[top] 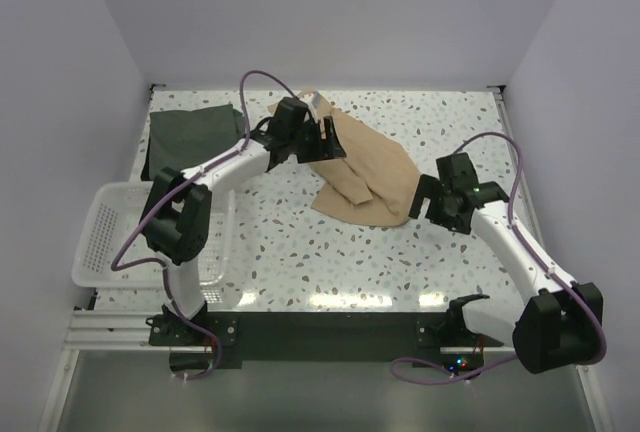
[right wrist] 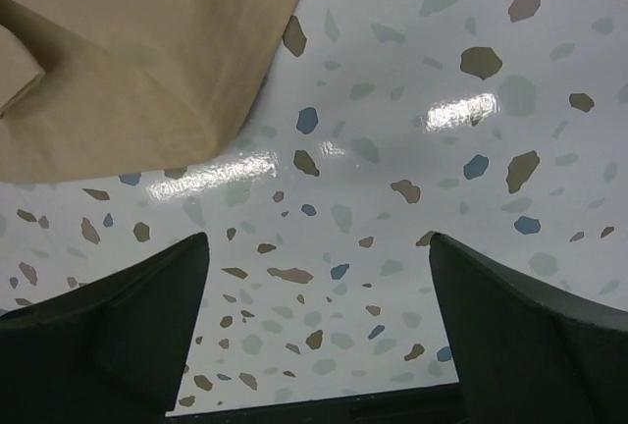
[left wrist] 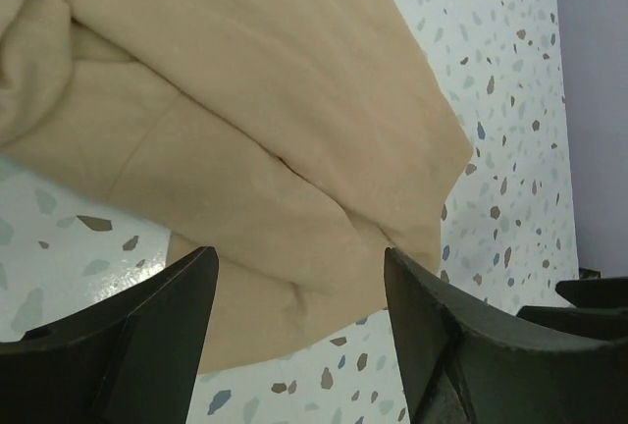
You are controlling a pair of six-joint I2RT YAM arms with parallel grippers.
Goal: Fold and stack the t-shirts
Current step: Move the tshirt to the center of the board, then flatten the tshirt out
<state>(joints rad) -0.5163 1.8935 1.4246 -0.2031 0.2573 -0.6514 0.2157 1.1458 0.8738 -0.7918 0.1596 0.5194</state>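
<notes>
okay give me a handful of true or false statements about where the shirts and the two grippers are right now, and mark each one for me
1. The right gripper is open over bare table and holds nothing. True.
2. The tan t-shirt lies inside the basket. False: it lies rumpled on the table, and the basket sits apart at the left edge.
3. The dark green t-shirt lies at the far left corner of the table. True.
4. The left gripper is shut on the dark green t-shirt. False: its fingers are spread apart, and it is above the tan t-shirt.
</notes>
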